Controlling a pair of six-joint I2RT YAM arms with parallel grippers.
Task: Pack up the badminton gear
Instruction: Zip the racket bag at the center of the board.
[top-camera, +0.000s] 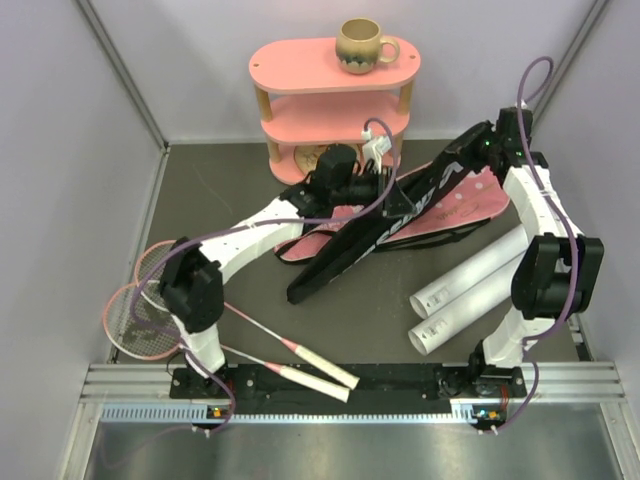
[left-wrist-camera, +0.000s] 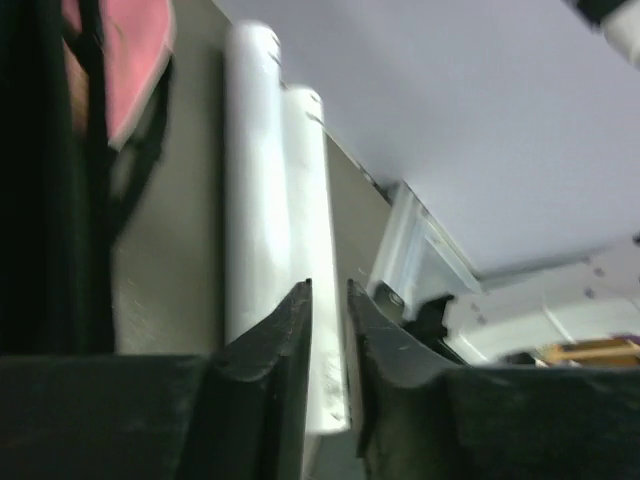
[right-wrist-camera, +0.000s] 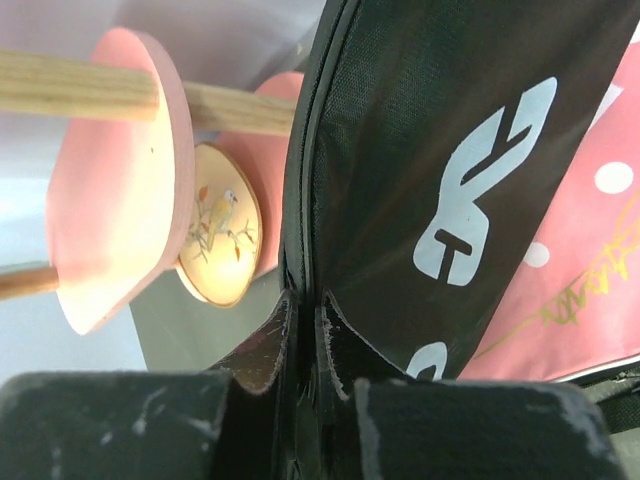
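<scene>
Dark grey bench (top-camera: 230, 195) enclosed by pale lilac walls (top-camera: 60, 150), both arm bases on a metal rail at the near edge. Nearest, at left, two rackets (top-camera: 135, 330) lie flat with their heads overlapping beside the left arm, and their white handles (top-camera: 322, 378) point toward the middle of the rail. At near right, two white tubes (top-camera: 465, 277) lie side by side, touching along their length.

Mid-bench, the black bag (top-camera: 370, 240) lies aslant across the pink bag (top-camera: 455, 205), narrow end toward the rackets and wide end toward the right rear. The right gripper (right-wrist-camera: 305, 300) is pressed together on the seamed edge of the black bag at its wide end. The left gripper (left-wrist-camera: 328, 290) hangs over the bags near the shelf, its fingers a narrow slit apart with nothing between them; the tubes show beyond its tips.

Farthest, the pink three-tier shelf (top-camera: 300, 70) stands against the back wall with a beige mug (top-camera: 360, 45) on its top tier. A round disc painted with a bird (right-wrist-camera: 220, 235) sits on a lower tier.
</scene>
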